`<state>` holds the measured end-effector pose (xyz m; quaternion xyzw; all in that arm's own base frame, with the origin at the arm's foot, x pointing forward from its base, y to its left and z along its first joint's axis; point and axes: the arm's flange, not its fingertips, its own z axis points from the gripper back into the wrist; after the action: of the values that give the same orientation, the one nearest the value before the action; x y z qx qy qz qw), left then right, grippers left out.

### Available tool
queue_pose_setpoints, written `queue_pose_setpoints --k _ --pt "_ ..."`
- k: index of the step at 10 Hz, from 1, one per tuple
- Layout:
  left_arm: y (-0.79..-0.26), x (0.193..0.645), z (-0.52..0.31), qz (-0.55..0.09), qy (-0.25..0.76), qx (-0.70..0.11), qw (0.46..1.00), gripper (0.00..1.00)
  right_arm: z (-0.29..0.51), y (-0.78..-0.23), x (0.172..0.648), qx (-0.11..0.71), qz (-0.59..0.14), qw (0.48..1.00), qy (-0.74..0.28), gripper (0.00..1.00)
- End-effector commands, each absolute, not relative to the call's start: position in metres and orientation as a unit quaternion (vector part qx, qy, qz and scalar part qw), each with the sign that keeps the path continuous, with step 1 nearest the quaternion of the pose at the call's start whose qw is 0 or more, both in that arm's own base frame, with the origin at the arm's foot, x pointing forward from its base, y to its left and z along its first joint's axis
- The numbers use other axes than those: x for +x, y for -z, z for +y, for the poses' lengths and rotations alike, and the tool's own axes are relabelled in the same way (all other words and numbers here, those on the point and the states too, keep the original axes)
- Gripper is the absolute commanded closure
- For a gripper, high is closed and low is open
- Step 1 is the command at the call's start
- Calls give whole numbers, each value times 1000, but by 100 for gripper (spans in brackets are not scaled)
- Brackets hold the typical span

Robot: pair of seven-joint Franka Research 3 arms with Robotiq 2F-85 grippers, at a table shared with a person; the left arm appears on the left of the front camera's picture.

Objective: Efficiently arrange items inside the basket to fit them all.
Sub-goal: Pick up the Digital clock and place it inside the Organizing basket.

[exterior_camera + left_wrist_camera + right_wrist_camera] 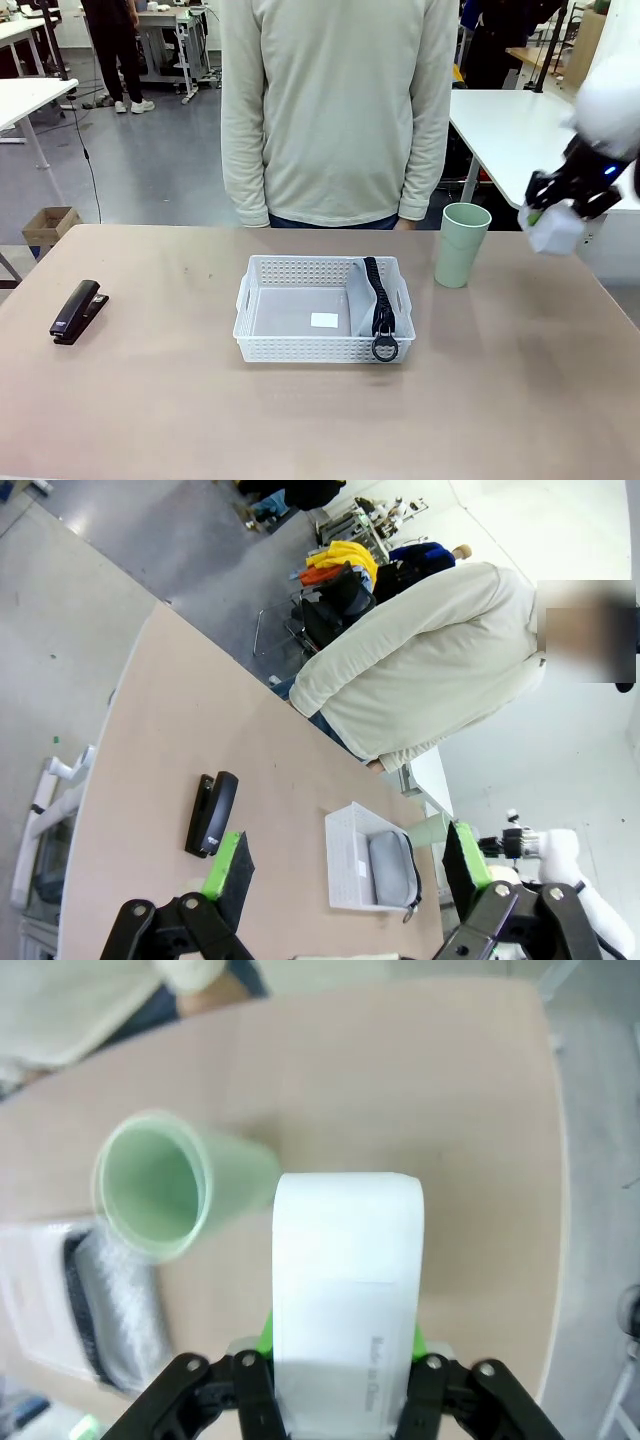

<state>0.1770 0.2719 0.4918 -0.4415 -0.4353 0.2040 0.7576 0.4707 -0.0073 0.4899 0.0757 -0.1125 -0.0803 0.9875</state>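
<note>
The basket (pixel 320 350) sits mid-table, left of and nearer than my right pincer (pixel 548 208), the closer arm. The grey pouch (pixel 365 300) stands along its right wall, so the left floor is free. The green cup (pixel 462 245) stands upright just right of the basket. The right pincer grips the white box (pixel 345 1280), long axis along its fingers. My left pincer (pixel 347 860) gapes empty.
</note>
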Motion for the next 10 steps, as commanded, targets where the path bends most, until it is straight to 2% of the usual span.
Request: queue_pose_setpoints --k 1,3,4,5,7,8,9,10 --pt "-493 179 273 -446 -193 -440 755 0 -14 -531 393 107 -109 988 21 100" --pt "-493 179 273 -446 -193 -440 755 0 -22 -537 347 127 -139 982 24 100" --pt "-493 179 273 -446 -193 -440 755 0 -30 -530 344 160 -127 978 33 100" --pt "-493 179 273 -446 -193 -440 755 0 -13 -552 358 101 -121 987 27 56" --pt "-493 179 273 -446 -193 -440 755 0 -13 -552 358 101 -121 987 27 56" --pt "-493 179 273 -446 -193 -440 755 0 -18 -544 341 115 -121 985 29 50" --pt "-493 179 273 -446 -193 -440 755 0 -14 -524 347 113 -111 987 33 50" --pt "-493 179 273 -446 -193 -440 755 0 8 -535 347 101 -148 983 34 50"
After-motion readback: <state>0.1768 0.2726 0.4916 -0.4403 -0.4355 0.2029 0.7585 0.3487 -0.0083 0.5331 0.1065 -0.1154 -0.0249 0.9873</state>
